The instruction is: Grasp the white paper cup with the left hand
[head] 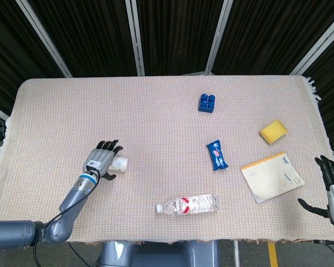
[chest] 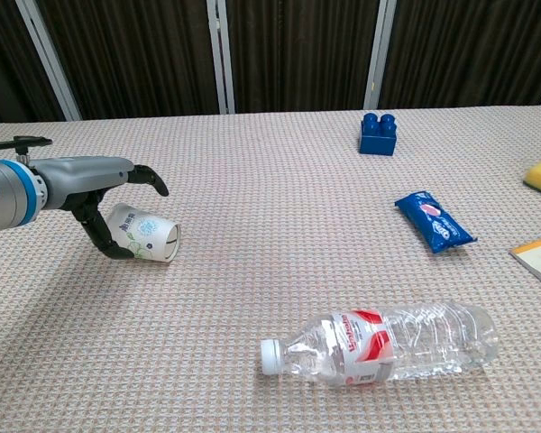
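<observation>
Now lying tipped on the surface at left of frame: white paper cup [chest: 142, 235], long axis sideways, mouth facing left. Cradled by left hand [chest: 104, 200], fingers [chest: 150, 176] spread loosely over it, thumb beneath; firm grip uncertain. Right hand [head: 329, 189] far off, fingers spread, empty.

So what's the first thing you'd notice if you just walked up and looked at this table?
Probably the robot's left hand near the left edge of the table, with a white paper cup tipped on its side at its fingers. Next would be the clear water bottle lying flat near the front edge. Then the bright blue toy block toward the back.
</observation>
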Robot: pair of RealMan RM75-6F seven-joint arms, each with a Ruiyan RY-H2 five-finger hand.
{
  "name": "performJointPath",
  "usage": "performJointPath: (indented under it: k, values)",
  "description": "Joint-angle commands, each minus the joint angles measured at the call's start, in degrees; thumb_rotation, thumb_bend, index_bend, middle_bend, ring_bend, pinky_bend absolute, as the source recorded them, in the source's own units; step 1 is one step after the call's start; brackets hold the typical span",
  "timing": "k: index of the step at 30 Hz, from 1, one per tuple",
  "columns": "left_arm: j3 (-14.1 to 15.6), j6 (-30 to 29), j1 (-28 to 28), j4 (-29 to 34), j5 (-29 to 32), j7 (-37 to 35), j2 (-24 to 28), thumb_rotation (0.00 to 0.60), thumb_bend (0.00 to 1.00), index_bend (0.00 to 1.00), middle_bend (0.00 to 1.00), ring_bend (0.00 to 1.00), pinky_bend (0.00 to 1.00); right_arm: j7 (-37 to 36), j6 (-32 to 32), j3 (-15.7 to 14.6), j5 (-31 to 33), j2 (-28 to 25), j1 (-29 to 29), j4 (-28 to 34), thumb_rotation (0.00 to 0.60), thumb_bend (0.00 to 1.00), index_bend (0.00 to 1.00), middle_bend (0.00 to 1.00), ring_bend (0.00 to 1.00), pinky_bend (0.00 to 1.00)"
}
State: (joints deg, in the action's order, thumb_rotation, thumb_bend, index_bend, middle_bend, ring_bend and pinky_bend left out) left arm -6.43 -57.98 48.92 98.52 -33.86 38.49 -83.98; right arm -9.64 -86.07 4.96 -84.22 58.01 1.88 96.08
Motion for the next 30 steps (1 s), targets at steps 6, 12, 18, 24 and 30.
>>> performJointPath:
  k: [6,12,18,24,30]
  values:
    - [1.97,-5.76,3.65,-0.61,1.85,9.68,-3.34,0.600,0.16,0.22,0.00,0.00,0.00,-0.22,-0.08,0.03,-0.05,-0.13,-0.03,0.00,0.600,0.06,0.00,0.00,0.00,0.00]
    - [2.95,-9.04,4.63,-3.01,1.07,14.03,-7.46,0.600,0.16,0.25,0.00,0.00,0.00,-0.20,-0.21,0.06,-0.03,-0.21,-0.10,0.12,0.600,0.06,0.00,0.00,0.00,0.00]
    - [4.39,-11.19,4.64,-6.00,-1.17,16.99,-10.92,0.600,0.16,0.27,0.00,0.00,0.00,-0.47,-0.33,0.12,0.03,-0.34,-0.19,0.13,0.600,0.06,0.00,0.00,0.00,0.00]
    - [4.70,-12.14,4.19,-8.24,-2.57,18.57,-12.76,0.600,0.16,0.33,0.00,0.00,0.00,-0.64,-0.36,0.09,-0.09,-0.46,-0.21,0.26,0.600,0.06,0.00,0.00,0.00,0.00]
    - [4.10,-11.78,3.24,-9.95,-2.97,17.77,-14.23,0.600,0.16,0.42,0.00,0.00,0.00,-0.83,-0.53,0.21,0.06,-0.55,-0.29,0.26,0.600,0.06,0.00,0.00,0.00,0.00]
